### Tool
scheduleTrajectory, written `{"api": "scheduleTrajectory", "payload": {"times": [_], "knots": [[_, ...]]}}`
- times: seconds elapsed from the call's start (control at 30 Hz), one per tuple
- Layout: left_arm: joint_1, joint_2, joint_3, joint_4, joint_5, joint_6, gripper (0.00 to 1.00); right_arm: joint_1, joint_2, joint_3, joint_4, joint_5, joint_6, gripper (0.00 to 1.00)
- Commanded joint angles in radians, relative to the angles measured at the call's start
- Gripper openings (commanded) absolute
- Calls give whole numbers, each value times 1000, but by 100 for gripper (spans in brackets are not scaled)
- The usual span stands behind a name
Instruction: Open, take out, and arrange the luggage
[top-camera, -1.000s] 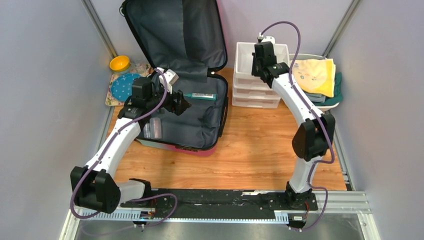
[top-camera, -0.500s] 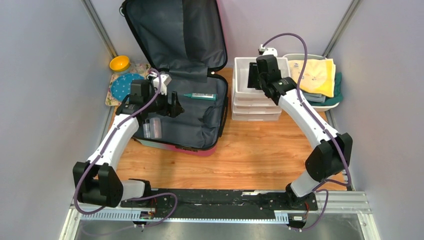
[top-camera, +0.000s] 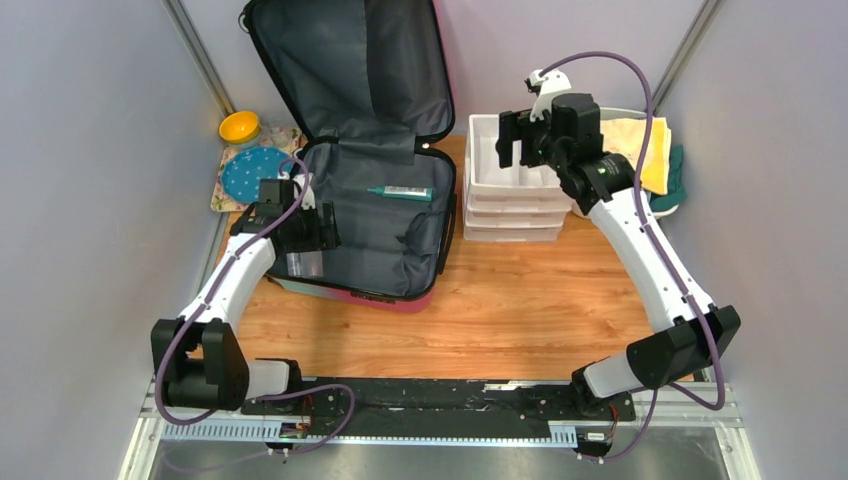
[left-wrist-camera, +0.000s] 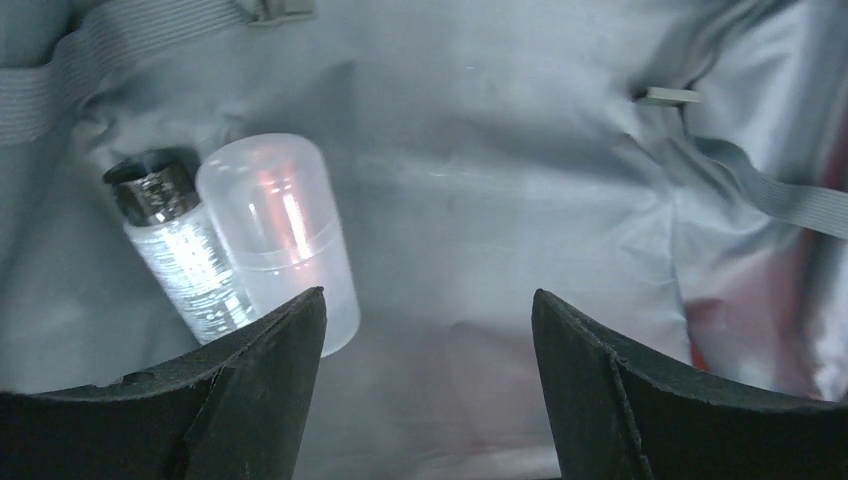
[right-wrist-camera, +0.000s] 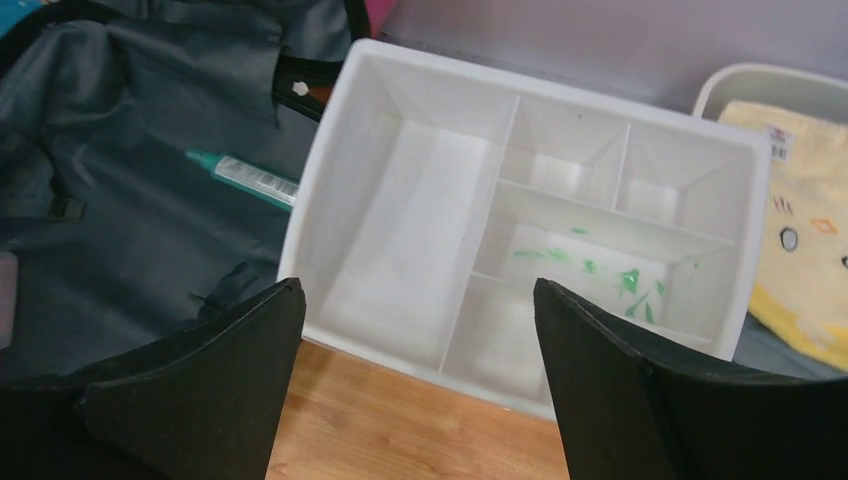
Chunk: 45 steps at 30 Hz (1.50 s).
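Observation:
The luggage (top-camera: 390, 240) lies open on the wooden table, its lid leaning against the back wall and its grey lining showing. A teal tube (top-camera: 400, 192) rests near the hinge. At the left side of the lining lie a frosted bottle (left-wrist-camera: 285, 230) and a clear bottle with a dark cap (left-wrist-camera: 180, 255). My left gripper (left-wrist-camera: 428, 292) hangs open just above them, its left finger next to the frosted bottle, nothing between the jaws. My right gripper (right-wrist-camera: 418, 283) is open and empty above the white drawer organiser (right-wrist-camera: 400, 200), whose right compartment holds green bits (right-wrist-camera: 610, 275).
A white basin with a yellow towel (top-camera: 640, 150) stands right of the organiser (top-camera: 510, 190). A yellow bowl (top-camera: 240, 126) and a blue dotted plate (top-camera: 245, 172) sit on a mat left of the luggage. Grey walls close in on both sides.
My right gripper has opened and risen, still above the organiser. My left gripper has slid left and nearer, from the middle of the luggage to over the bottles, staying open.

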<state>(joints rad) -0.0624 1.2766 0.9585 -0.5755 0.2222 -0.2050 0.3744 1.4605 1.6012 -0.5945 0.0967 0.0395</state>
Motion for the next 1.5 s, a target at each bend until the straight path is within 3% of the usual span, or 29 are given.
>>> {"api": "scheduleTrajectory", "payload": {"times": [0.0, 0.27, 0.63, 0.93, 1.07, 1.13, 1.17, 1.27, 1.47], "knots": [[18, 43, 8, -29, -131, -34, 83, -9, -23, 82, -50, -199, -101, 89], [33, 159, 57, -73, -190, -42, 77, -25, -43, 68, -67, -350, -113, 90], [33, 260, 40, -43, -170, -51, 79, -43, 0, 126, -96, -407, -99, 90], [33, 214, -52, 173, -109, 31, 78, -52, 17, 125, -97, -454, -82, 90], [33, 162, -92, 264, 44, 113, 72, -57, 35, 126, -94, -534, -47, 90], [33, 129, -113, 304, 89, 140, 60, -60, 50, 121, -93, -607, 9, 89], [33, 118, -131, 339, 127, 151, 49, -60, 54, 120, -87, -629, 20, 89], [33, 70, -148, 396, 268, 194, 37, -60, 64, 111, -64, -706, 57, 86], [21, -75, -198, 626, 589, 205, 30, -58, 112, 128, 22, -857, 175, 85]]}}
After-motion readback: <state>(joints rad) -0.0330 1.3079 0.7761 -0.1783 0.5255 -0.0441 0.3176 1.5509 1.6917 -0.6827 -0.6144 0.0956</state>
